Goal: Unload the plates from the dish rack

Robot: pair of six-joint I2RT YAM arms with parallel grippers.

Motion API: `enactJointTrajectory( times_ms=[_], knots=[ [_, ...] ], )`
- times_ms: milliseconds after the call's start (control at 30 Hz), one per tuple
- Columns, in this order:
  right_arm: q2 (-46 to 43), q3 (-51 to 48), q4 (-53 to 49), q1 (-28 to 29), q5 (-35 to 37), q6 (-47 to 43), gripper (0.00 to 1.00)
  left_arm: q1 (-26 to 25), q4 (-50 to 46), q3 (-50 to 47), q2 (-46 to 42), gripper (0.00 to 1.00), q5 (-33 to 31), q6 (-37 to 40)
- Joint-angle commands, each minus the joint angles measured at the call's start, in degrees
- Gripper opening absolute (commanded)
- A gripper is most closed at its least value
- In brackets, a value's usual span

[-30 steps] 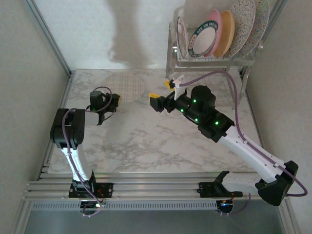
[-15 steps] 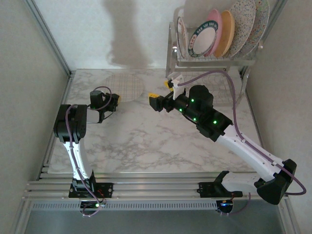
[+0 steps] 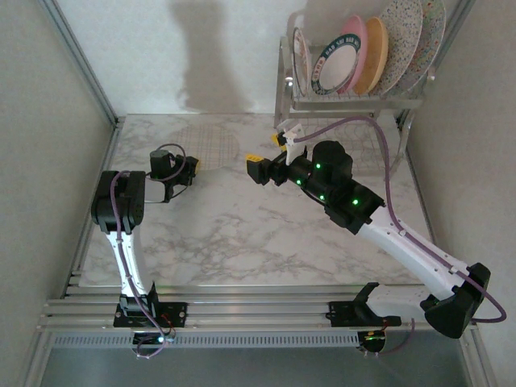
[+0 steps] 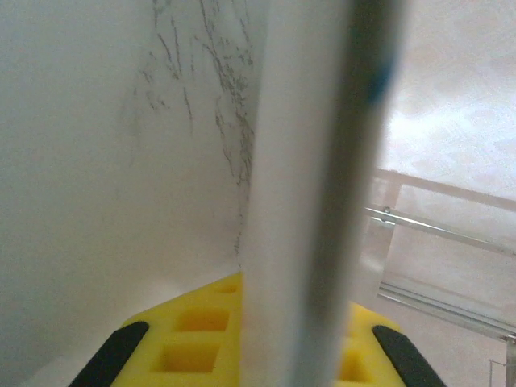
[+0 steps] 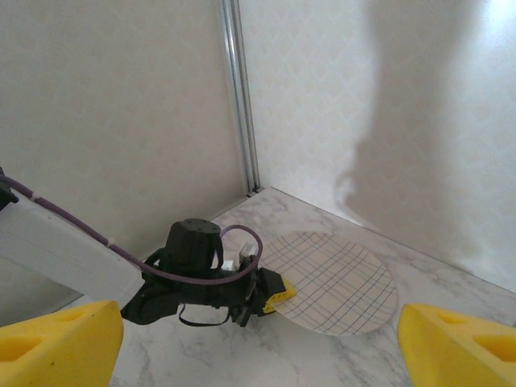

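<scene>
- Plainly, we are at the setting-down step: a white round plate with a thin grid pattern (image 3: 211,141) lies flat on the marble tabletop (image 3: 242,234), toward its far left.
- Our left gripper (image 3: 193,166) is pinched tight on that plate's near rim.
- Our right gripper (image 3: 267,151) stands wide and carries nothing, between that plate and the chrome wire dish rack (image 3: 355,101).
- The other round plates of mixed colours (image 3: 334,68) stand on edge in the rack's upper basket.
- Next, we judge, the left jaws must part and back off without dragging the plate, and the right arm must rise to the rack.

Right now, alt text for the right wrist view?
The left hand pinches the edge of a cream plaid plate on the marble table. The open right hand shows yellow fingertips in both bottom corners.
</scene>
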Motion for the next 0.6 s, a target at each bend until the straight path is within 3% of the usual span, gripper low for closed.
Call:
enactJointTrajectory(
  times_ms=[0, 233, 567],
  knots=[
    [-0.20, 1.56, -0.27, 0.54, 0.72, -0.65, 0.89, 0.58, 0.66, 1.65, 0.71, 0.01, 1.56, 1.16],
    [-0.30, 1.87, -1.04, 0.57, 1.07, -0.64, 0.89, 0.59, -5.25, 1.81, -0.88, 0.37, 0.29, 2.56],
    [-0.85, 4.27, -5.59, 0.57, 6.15, -1.10, 0.90, 0.59, -19.70, 3.60, -4.48, 0.59, -3.31, 5.82]
  ],
)
